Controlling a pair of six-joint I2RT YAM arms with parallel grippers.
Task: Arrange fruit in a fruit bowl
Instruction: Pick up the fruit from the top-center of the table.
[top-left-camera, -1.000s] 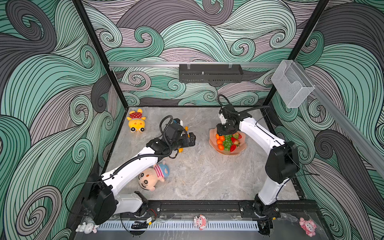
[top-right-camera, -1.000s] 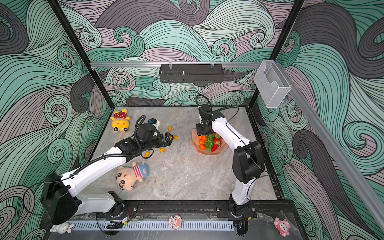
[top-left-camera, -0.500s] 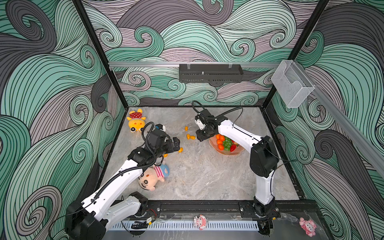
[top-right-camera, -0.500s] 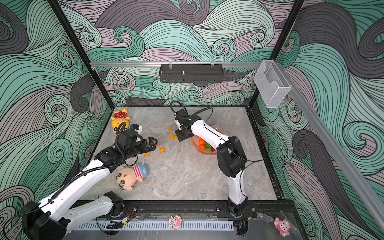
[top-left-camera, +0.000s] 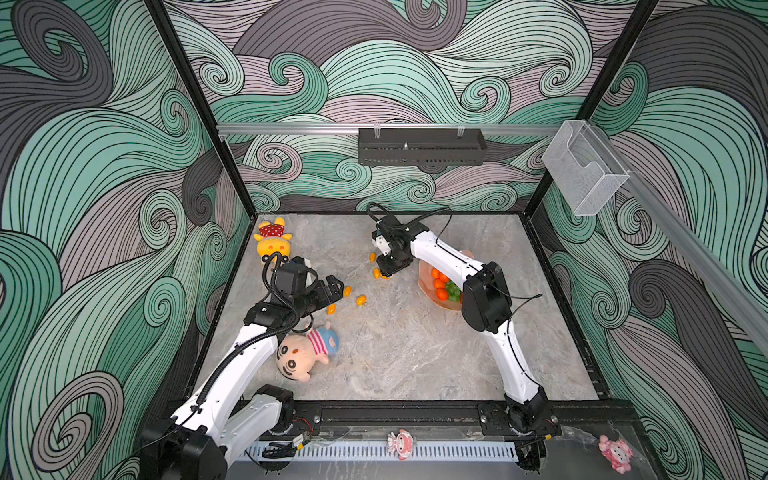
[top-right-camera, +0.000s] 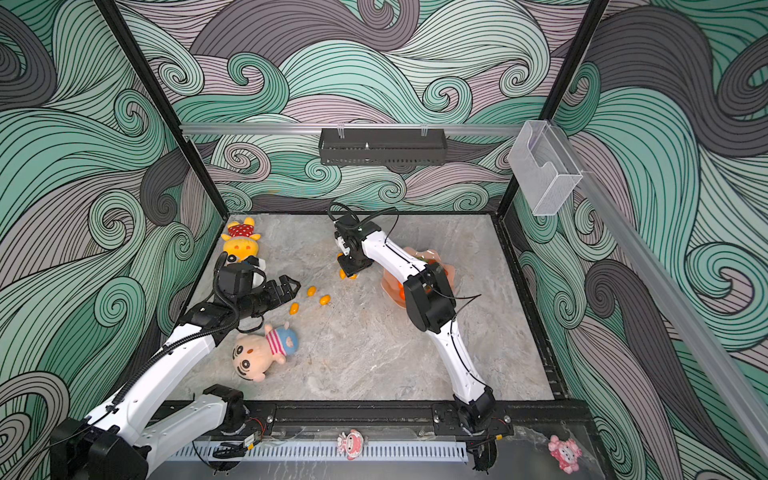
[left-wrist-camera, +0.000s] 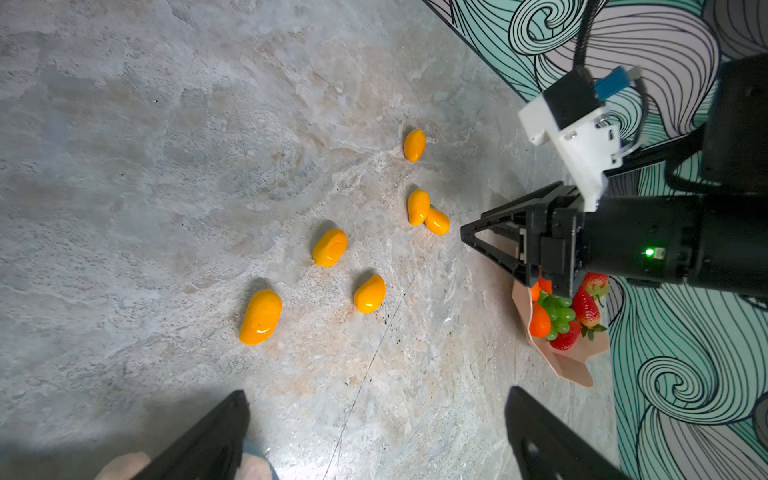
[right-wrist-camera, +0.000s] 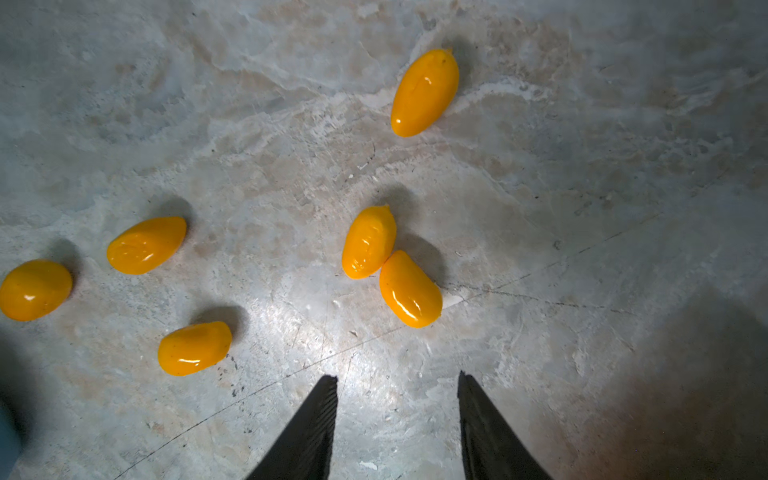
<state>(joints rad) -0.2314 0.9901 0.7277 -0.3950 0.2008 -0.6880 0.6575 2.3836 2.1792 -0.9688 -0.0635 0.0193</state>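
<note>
Marble table (top-left-camera: 395, 353) first. The part-filled fruit bowl (left-wrist-camera: 573, 365) sits on its right side, half hidden behind the right arm (top-left-camera: 449, 257), so spare room is hard to judge. The left gripper (left-wrist-camera: 374, 399) gapes wide and empty. The right gripper (right-wrist-camera: 397, 378), jaws parted with nothing between, hovers just short of two touching kumquats (right-wrist-camera: 368, 243). This looks like the pickup step, and the next move calls for singling one out cleanly.

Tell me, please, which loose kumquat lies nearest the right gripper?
The kumquat of the touching pair that faces the right gripper; its partner lies just behind, the other four farther off.
</note>
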